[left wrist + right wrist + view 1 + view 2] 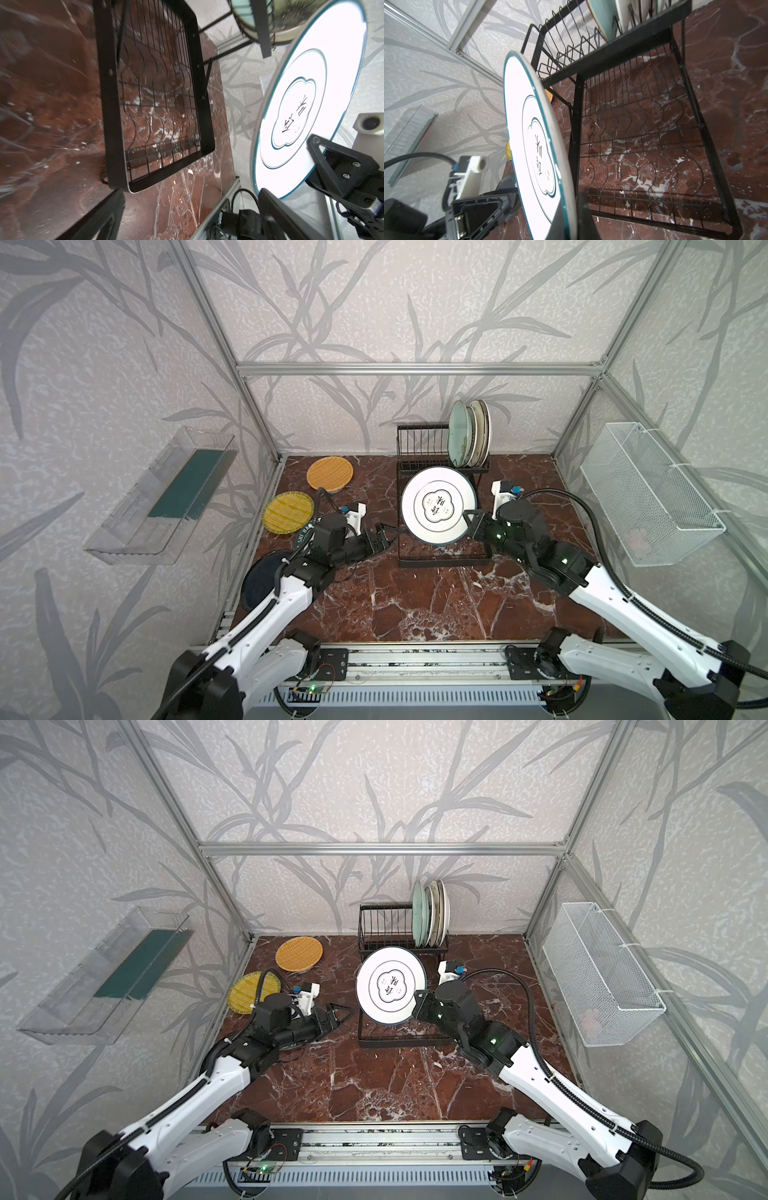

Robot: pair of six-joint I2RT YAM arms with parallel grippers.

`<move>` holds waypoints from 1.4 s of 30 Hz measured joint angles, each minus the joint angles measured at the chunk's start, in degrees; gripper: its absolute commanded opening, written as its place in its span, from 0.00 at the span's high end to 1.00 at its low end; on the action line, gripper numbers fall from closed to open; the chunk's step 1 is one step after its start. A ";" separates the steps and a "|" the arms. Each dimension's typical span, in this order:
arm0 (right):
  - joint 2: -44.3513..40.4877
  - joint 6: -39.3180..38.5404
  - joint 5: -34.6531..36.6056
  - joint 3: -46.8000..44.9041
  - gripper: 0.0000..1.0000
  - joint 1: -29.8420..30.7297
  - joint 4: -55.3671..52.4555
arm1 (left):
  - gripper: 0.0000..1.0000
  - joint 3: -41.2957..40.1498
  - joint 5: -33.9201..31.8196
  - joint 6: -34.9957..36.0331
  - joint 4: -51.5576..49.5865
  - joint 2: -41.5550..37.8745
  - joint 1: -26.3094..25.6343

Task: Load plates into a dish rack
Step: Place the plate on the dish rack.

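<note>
A white plate with a dark emblem [438,506] [390,986] [311,93] [529,124] hangs tilted above the black dish rack's flat tray [440,561]. My right gripper [471,522] [571,207] is shut on its right rim. My left gripper [384,537] [187,212] stands open just left of the tray, apart from the plate, with nothing between its fingers. A teal plate [459,435] and cream plates [482,431] stand in the right slots of the rack [382,923]. Orange [330,474], yellow [289,513] and black [259,580] plates lie on the table at the left.
Part of another plate [305,537] shows under my left arm. A clear plastic bin [162,497] hangs on the left wall and a white mesh basket [648,493] on the right wall. The rack's left slots [419,443] hold nothing.
</note>
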 measured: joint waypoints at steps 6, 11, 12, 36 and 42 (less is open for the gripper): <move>2.23 -3.15 5.88 5.64 1.00 1.79 -2.97 | 0.01 6.82 -6.51 8.24 -9.44 -8.33 1.62; 6.10 -7.48 11.21 13.44 1.00 3.96 -3.91 | 0.01 11.52 -8.68 13.51 -13.27 -9.77 1.66; 6.82 -8.68 12.22 15.10 1.00 4.31 -3.82 | 0.01 12.72 -9.11 14.56 -14.10 -9.66 1.66; 43.63 -37.40 44.81 58.86 1.00 4.63 -4.07 | 0.01 10.84 -12.20 23.91 -17.79 -11.17 2.03; 50.12 -40.02 47.06 64.96 1.00 2.86 -5.99 | 0.01 10.78 -11.89 24.46 -17.79 -11.17 2.60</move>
